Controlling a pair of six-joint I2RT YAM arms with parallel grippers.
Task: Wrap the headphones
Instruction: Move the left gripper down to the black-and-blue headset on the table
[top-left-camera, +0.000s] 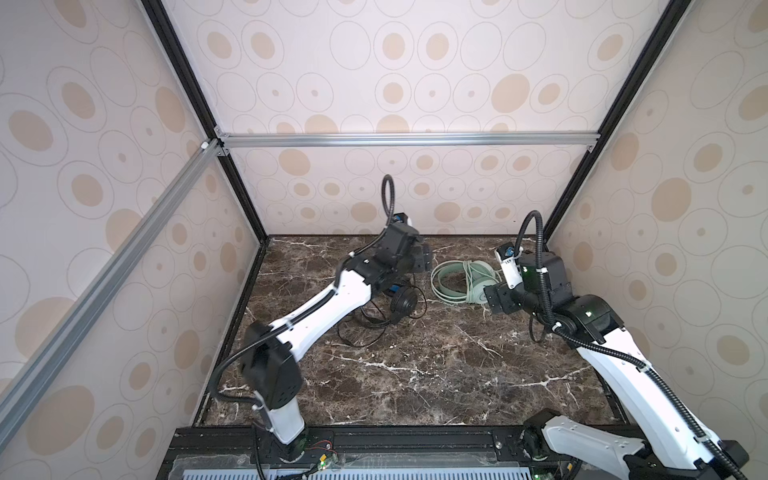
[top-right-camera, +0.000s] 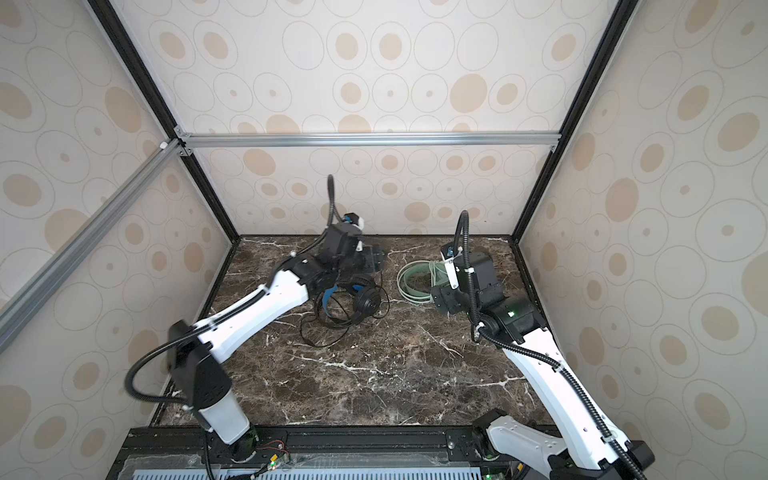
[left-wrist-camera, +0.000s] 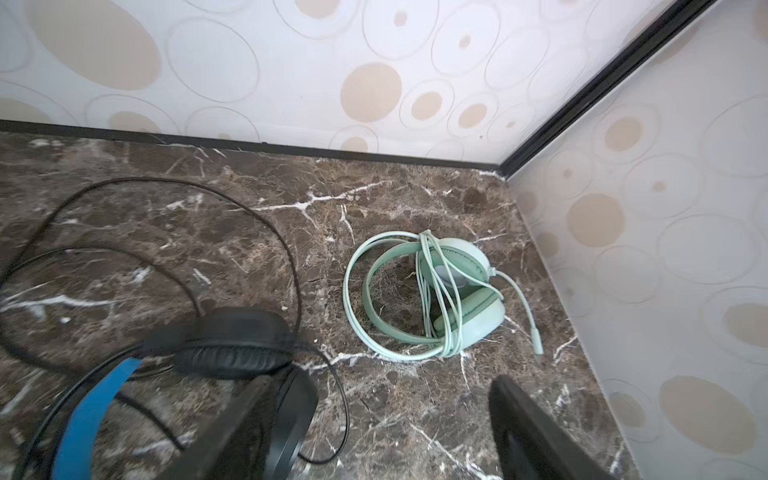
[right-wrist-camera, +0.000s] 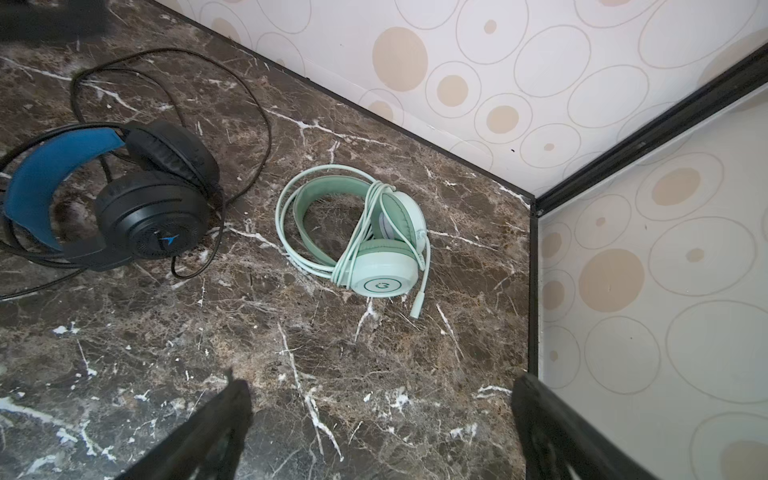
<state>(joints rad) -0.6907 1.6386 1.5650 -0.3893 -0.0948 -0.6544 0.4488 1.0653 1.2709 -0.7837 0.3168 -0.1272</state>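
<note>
Marble tabletop (right-wrist-camera: 332, 365) lies bare between the widely spread fingers (right-wrist-camera: 216, 432) of the right gripper (right-wrist-camera: 380, 380); ahead of it rests the mint-green headset (right-wrist-camera: 384, 274), pale cord (right-wrist-camera: 359, 232) wound round its band, close to the corner walls (right-wrist-camera: 665, 291). The left gripper (left-wrist-camera: 382, 386) is spread too, pinching nothing; the black headset (left-wrist-camera: 232, 349) sits just beside one finger (left-wrist-camera: 241, 436), contact unclear, its black cord (left-wrist-camera: 297, 286) sprawling loose ahead, mint-green headset beyond, well apart.

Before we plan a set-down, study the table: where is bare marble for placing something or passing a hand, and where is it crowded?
Free: the wide near half of the table, in front of both headsets. Narrow: the lane between the black headset and the mint-green headset. Crowded: around the black headset, where its black cord sprawls in loops.
</note>
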